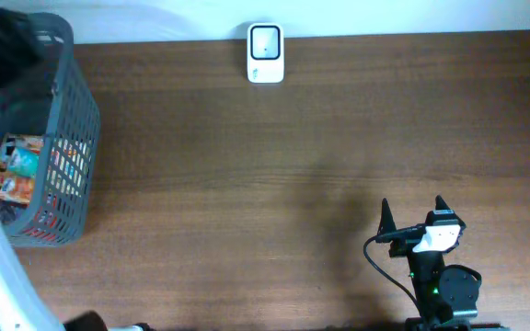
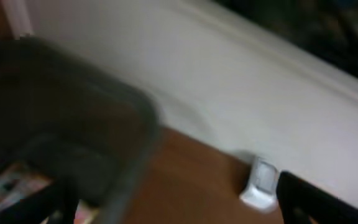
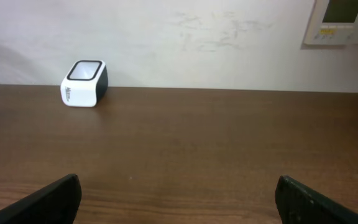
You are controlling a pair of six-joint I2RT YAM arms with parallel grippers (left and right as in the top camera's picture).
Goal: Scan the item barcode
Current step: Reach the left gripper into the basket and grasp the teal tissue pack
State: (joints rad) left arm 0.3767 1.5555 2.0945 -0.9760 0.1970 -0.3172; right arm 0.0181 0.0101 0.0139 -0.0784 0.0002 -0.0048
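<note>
Right tool (image 1: 413, 210) sat low over the counter (image 1: 247, 165), spread wide and empty, left tool (image 2: 173, 210) hung released above the basket (image 1: 74, 138).

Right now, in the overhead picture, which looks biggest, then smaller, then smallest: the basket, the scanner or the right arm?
1. basket
2. right arm, maybe helped by standing nearer the camera
3. scanner

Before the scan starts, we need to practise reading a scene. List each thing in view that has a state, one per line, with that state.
barcode scanner: upright at the far edge of the table, untouched.
basket: at the table's left end, holding packets.
packets: lying inside the basket, none taken out.
left gripper: open, empty, facing the basket; view blurred.
right gripper: open, empty, above the table's near right side.
</note>
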